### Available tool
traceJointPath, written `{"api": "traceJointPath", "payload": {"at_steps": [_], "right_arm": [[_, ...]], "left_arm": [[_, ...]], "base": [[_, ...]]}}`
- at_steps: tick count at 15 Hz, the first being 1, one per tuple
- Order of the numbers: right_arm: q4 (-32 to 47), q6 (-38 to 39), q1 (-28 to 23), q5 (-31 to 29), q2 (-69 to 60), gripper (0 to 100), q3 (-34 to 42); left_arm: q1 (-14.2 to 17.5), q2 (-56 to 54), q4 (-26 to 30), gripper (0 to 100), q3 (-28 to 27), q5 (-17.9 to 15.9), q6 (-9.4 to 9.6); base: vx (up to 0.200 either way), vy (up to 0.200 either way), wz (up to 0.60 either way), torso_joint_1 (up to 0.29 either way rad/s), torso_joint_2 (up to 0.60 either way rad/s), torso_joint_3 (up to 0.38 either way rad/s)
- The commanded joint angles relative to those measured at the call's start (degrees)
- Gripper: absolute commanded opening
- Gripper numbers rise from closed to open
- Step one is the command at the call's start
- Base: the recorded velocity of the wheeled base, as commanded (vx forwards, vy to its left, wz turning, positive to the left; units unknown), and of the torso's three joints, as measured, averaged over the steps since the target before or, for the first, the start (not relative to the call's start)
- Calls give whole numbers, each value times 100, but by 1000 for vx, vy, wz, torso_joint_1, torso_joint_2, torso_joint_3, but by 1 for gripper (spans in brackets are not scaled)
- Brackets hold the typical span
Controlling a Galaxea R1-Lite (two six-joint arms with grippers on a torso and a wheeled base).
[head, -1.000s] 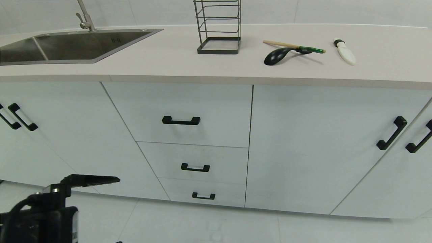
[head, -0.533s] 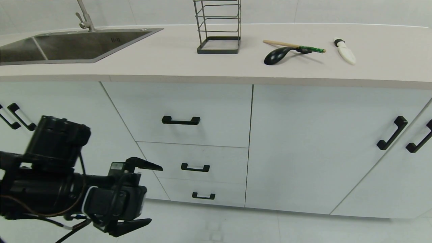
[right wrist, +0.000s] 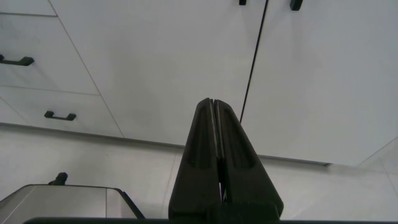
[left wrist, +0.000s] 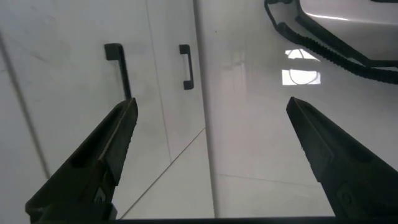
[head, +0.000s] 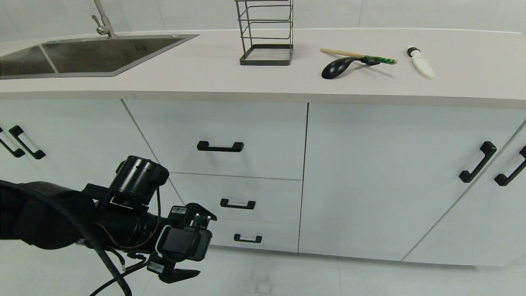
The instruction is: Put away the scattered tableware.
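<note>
On the countertop (head: 205, 78) at the right lie a black spoon (head: 336, 68), a pair of wooden chopsticks (head: 356, 56) with green ends resting across the spoon's handle, and a white knife (head: 420, 63) with a black band. A black wire rack (head: 267, 35) stands empty at the counter's middle. My left gripper (head: 207, 244) hangs low in front of the drawers, far below the counter, open with nothing between its fingers (left wrist: 93, 168). My right gripper (right wrist: 213, 104) is shut on nothing and faces the cabinet doors near the floor.
A steel sink (head: 82, 53) with a faucet (head: 102, 20) sits at the counter's left. Below the counter are three stacked drawers with black handles (head: 220, 146), and cabinet doors on both sides. The pale tiled floor (head: 287, 275) lies beneath.
My left arm has come down into view and swung right toward the lower drawers, with its gripper turning so the fingers stand one above the other. The tableware has not moved.
</note>
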Motion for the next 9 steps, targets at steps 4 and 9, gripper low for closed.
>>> {"api": "traceJointPath", "payload": {"at_steps": [4, 9], "right_arm": [[-6, -4, 0, 2, 7, 0, 0], [-6, -4, 0, 2, 7, 0, 0]], "left_arm": [[-236, 573, -608, 100, 33, 362, -447], [-562, 1144, -1882, 100, 314, 810, -1300]], "base": [[0, 0, 0, 0, 0, 0], [0, 0, 0, 0, 0, 0]]}}
